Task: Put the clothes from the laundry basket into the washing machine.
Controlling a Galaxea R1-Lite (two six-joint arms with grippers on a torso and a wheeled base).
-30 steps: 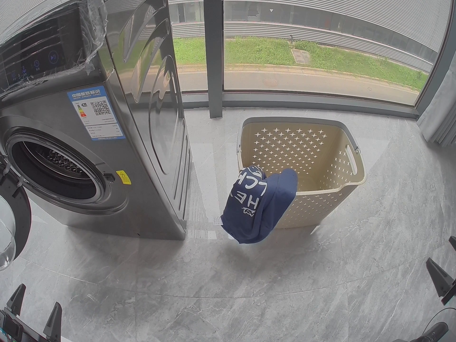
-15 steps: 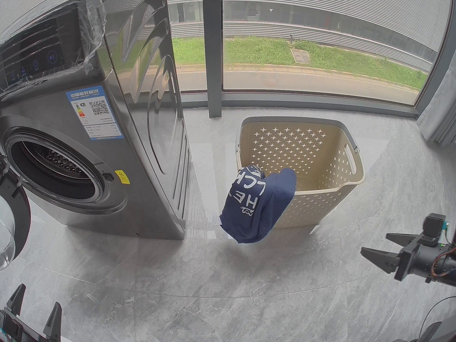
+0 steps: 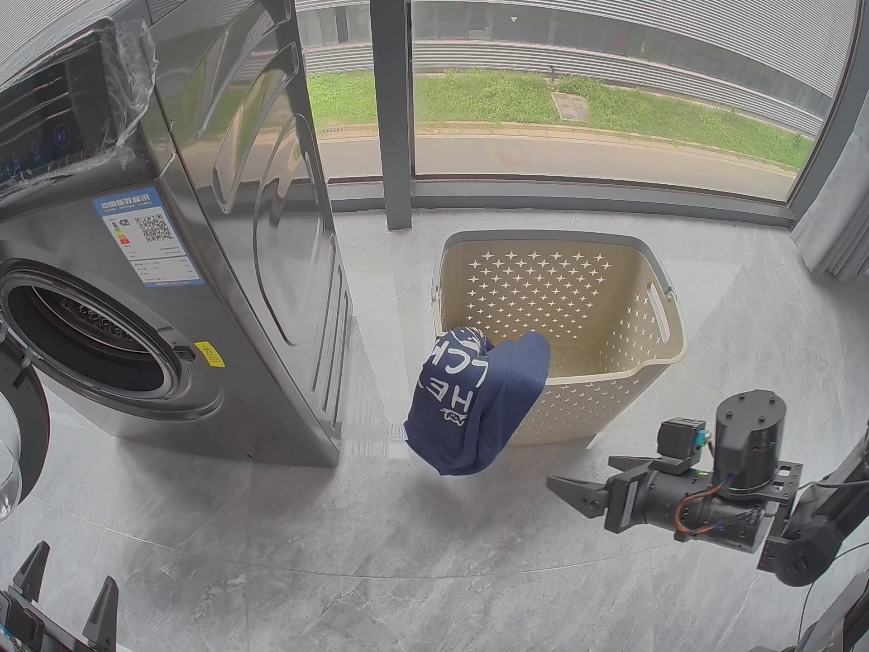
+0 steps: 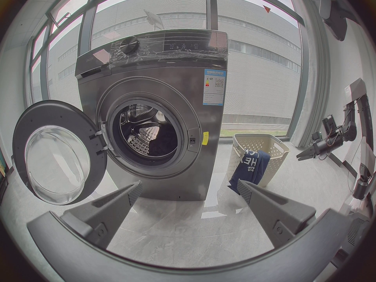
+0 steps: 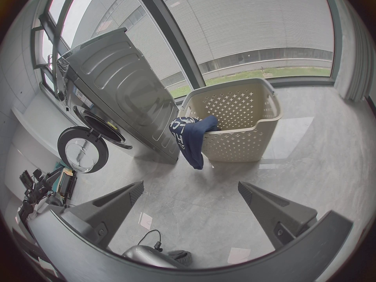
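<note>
The right gripper [image 3: 581, 473], jaws wide and empty, hangs near the basket [image 3: 665, 319], a navy shirt [image 3: 471, 400] draped over its rim; the left gripper [image 3: 74, 568], jaws likewise agape, holds nothing.

Lit brightly and evenly by daylight from the tall window [image 3: 615, 74], spread softly over the pale floor [image 3: 434, 545]. Shows glare and reflections on the side of the washing machine [image 3: 262, 192] and its plastic film [image 3: 122, 74], with only faint shadow by the laundry basket [image 3: 588, 409]. Bends hard toward the edges in both wrist views, darkening to black corners.
</note>
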